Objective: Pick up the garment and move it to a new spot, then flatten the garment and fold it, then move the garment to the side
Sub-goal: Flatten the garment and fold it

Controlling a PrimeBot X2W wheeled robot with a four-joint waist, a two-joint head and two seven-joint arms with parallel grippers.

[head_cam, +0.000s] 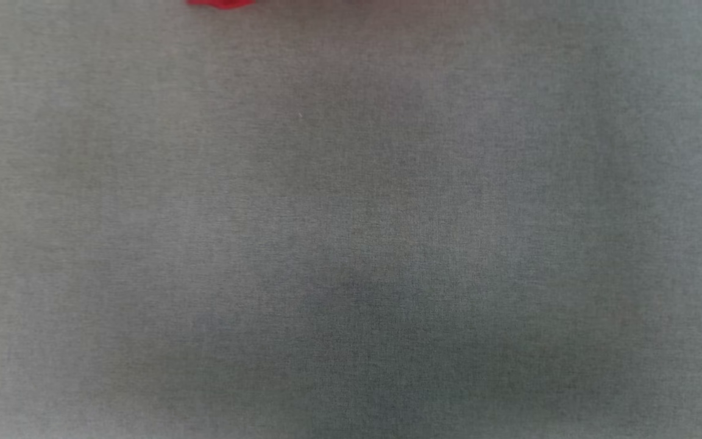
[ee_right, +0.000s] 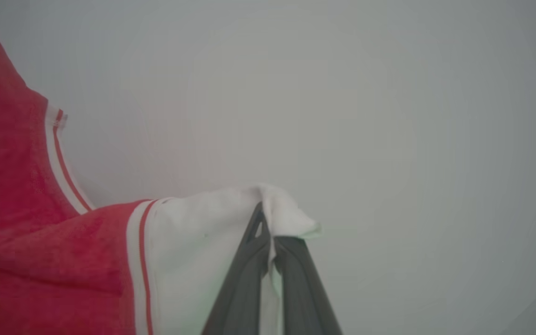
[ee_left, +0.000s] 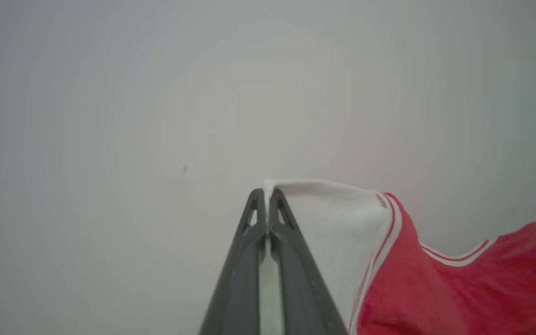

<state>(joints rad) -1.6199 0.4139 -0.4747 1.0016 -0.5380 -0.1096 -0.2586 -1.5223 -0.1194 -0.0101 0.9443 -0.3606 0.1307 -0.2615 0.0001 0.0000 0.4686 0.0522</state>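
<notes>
Grey woven cloth covers the counter [head_cam: 351, 244] across the head view, and a sliver of red cloth pokes in at that view's top edge.

We see the left gripper [ee_left: 266, 197] pinched shut on the tip of one white sleeve [ee_left: 333, 223], which stands up just past its fingertips. From there the garment [ee_left: 435, 279] runs off to that gripper's right: first white sleeve, then striped trim [ee_left: 391, 223], then the red body.

The right gripper [ee_right: 266, 223] is clamped the same way on the other sleeve [ee_right: 203, 242], whose end bunches over its fingertips. Here the red body falls away to that gripper's left.

So the shirt is held between the two grippers. Its long axis runs sleeve to sleeve from one to the other, and the dipped neckline [ee_left: 454, 258] lies between them. Neither arm is nearer, since each holds its own end.

We cannot tell from the plain pale background in the wrist views how high the cloth hangs above the counter.

We judge the carry to the new spot is in hand. Laying the shirt flat will depend on keeping the grippers apart along that sleeve line, so the body comes down spread rather than bunched.
</notes>
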